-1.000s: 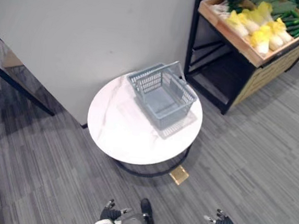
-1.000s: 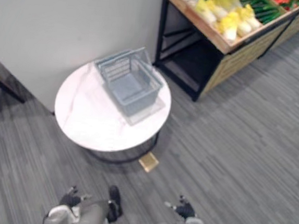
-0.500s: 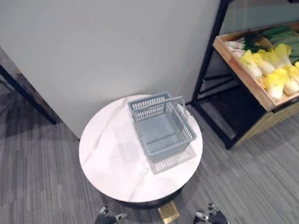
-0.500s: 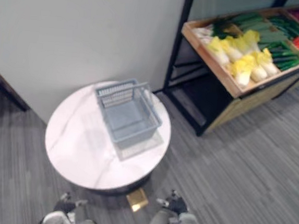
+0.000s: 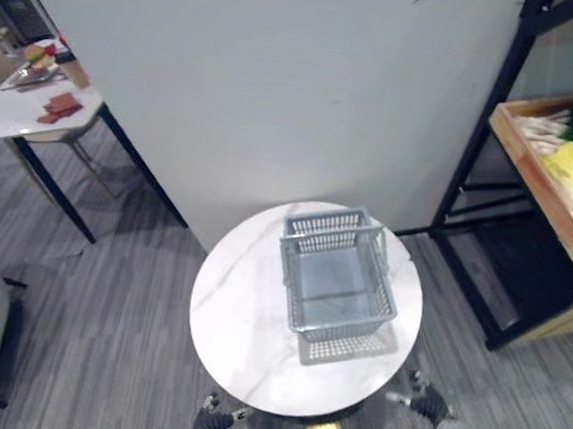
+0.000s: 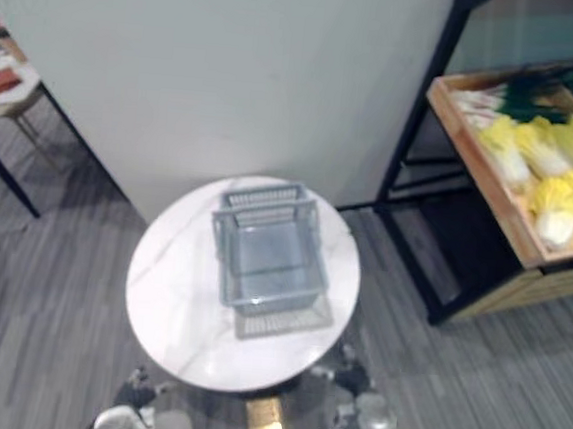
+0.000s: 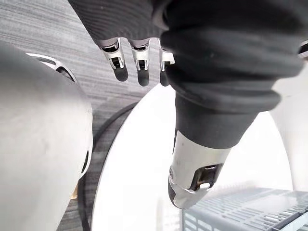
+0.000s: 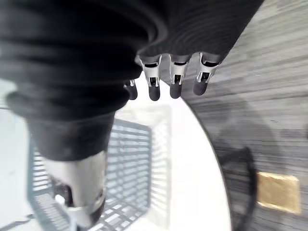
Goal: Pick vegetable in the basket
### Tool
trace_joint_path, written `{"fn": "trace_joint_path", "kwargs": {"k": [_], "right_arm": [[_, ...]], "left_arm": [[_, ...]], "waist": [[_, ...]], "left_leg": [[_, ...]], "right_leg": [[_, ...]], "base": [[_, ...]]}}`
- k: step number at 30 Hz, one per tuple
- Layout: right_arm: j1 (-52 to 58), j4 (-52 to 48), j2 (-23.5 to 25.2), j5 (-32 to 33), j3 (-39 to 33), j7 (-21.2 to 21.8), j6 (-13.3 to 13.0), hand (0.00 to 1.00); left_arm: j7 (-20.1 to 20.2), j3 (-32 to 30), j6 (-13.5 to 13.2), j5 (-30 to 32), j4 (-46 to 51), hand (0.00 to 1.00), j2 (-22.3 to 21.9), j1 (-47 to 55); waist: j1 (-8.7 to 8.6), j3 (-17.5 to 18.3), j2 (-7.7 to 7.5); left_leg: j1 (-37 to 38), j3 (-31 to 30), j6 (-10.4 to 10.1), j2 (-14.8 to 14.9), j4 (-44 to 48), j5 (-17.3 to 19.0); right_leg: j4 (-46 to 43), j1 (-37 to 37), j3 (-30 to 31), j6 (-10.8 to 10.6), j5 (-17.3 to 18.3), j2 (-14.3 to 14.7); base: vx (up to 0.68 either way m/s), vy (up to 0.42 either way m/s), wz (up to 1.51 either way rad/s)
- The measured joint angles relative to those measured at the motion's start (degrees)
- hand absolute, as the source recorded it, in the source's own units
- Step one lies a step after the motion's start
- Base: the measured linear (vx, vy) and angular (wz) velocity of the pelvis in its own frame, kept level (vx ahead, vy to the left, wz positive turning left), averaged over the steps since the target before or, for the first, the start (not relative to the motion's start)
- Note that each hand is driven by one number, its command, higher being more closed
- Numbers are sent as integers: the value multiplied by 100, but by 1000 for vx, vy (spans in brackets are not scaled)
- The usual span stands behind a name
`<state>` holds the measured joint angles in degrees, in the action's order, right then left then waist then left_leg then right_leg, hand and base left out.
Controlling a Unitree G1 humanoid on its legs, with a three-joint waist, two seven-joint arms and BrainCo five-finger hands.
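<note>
yellow-and-white leafy cabbages (image 6: 546,177): lying in a slanted wooden crate (image 6: 482,179) on a black metal rack (image 5: 481,121), off to the robot's right, none taken.
grey plastic mesh basket (image 5: 340,321): empty, toward the far edge of a round white marble table (image 5: 242,321).
left hand (image 7: 139,55), right hand (image 8: 175,72): low by the table's near edge, fingers loosely straight, holding nothing.
step: the approach, i'd judge. the next move calls for reaching to the basket with the right hand.
</note>
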<state>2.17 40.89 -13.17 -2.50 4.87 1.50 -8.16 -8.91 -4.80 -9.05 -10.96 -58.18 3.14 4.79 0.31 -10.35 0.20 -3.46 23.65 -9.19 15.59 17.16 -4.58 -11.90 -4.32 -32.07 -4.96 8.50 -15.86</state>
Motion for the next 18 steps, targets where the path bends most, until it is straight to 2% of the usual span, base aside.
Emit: {"fn": "trace_joint_path", "kwargs": {"k": [1,2,3,5,8,12,14,18], "right_arm": [[-12,-249,-100,-49,-29,-8,-3,0],[-8,-552,-251,-288,-61,-59,-4,0],[-12,-785,-311,-445,-95,-127,-3,0],[-240,-1261,-462,-753,-79,-231,-41,0],[-742,-1376,-521,-1177,64,-381,-99,0],[-1372,-1617,-815,-1822,280,-621,-215,0],[-1530,-1623,-963,-2069,304,-684,-203,0],[-2045,-1553,-1268,-2538,733,-745,-76,0]], "left_arm": [[5,-4,0,4,7,0,-2,0],[4,-9,5,15,4,0,-17,0],[2,-9,31,65,1,0,4,2],[6,-33,38,90,12,0,84,-5],[-4,-59,47,108,49,0,114,-3],[2,8,88,332,-12,0,139,8],[15,22,94,334,-21,0,144,7],[38,75,87,472,-3,0,192,-38]], "waist": [[2,1,3],[3,11,33],[-7,66,65],[4,35,-69],[16,31,-77],[71,46,58],[99,61,77],[143,3,-21]], "left_leg": [[-48,66,63,-118,-333,-54],[-65,147,271,-261,-796,-311],[5,100,289,-339,-1010,-311],[43,29,289,-503,-1434,-312],[89,57,289,-589,-1615,-312],[415,88,289,-711,-2008,-310],[466,73,290,-731,-2238,-308],[372,75,444,-932,-2299,-70]], "right_leg": [[-9,0,-79,-2,-1,1],[-17,-5,-152,-29,-16,48],[27,-9,-201,-101,-57,62],[382,-1,-200,-292,-206,94],[640,-32,-164,-322,-419,152],[681,-69,60,-353,-530,139],[527,98,128,-359,-525,115],[-432,732,416,-392,-310,-311]], "base": [[102,91,39],[139,131,47],[167,143,50],[122,112,29],[24,79,-4],[-11,75,-21],[-52,81,-17],[-115,85,-14]]}}
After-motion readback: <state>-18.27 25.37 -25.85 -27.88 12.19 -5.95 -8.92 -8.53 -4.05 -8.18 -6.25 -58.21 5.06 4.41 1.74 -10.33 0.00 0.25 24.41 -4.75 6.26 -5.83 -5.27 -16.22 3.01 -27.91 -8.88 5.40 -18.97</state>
